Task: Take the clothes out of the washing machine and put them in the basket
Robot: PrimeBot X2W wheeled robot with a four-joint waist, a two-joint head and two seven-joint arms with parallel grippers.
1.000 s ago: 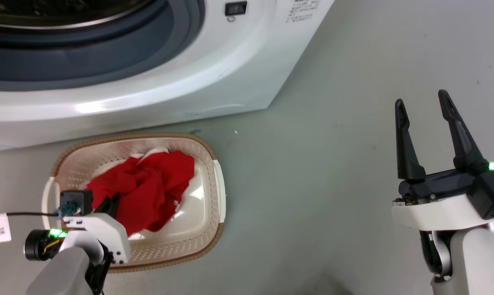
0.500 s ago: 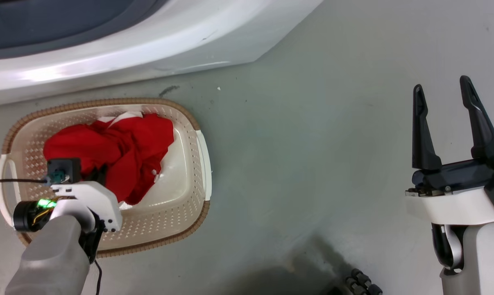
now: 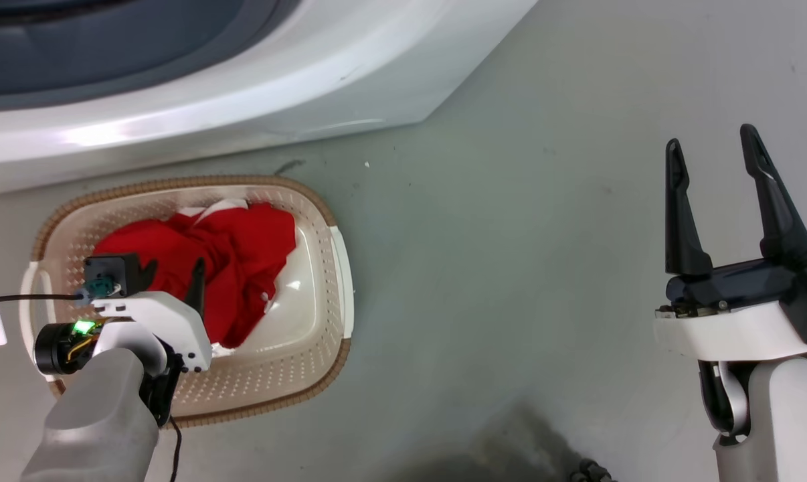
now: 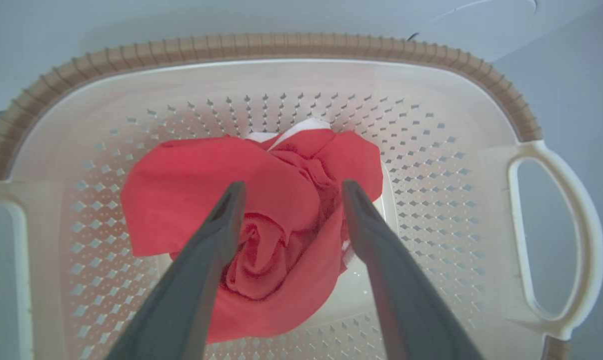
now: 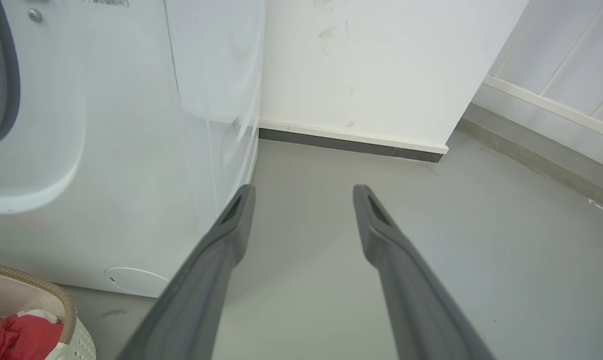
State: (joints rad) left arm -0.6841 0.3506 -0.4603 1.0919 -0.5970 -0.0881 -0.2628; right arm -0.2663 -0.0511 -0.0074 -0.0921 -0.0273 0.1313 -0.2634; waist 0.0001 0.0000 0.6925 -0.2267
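Left gripper (image 3: pixel 172 276) fingers now showing above the red clothes (image 3: pixel 243 248) they were sunk in, spread wide, holding nothing, clothes heaped in the basket (image 3: pixel 290 387), right gripper (image 3: pixel 711 142) parted too, empty.

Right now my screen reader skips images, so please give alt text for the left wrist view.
Bright red clothes lie bunched in the cream, brown-rimmed basket. The left tool is open, its two dark fingers spread over the heap.
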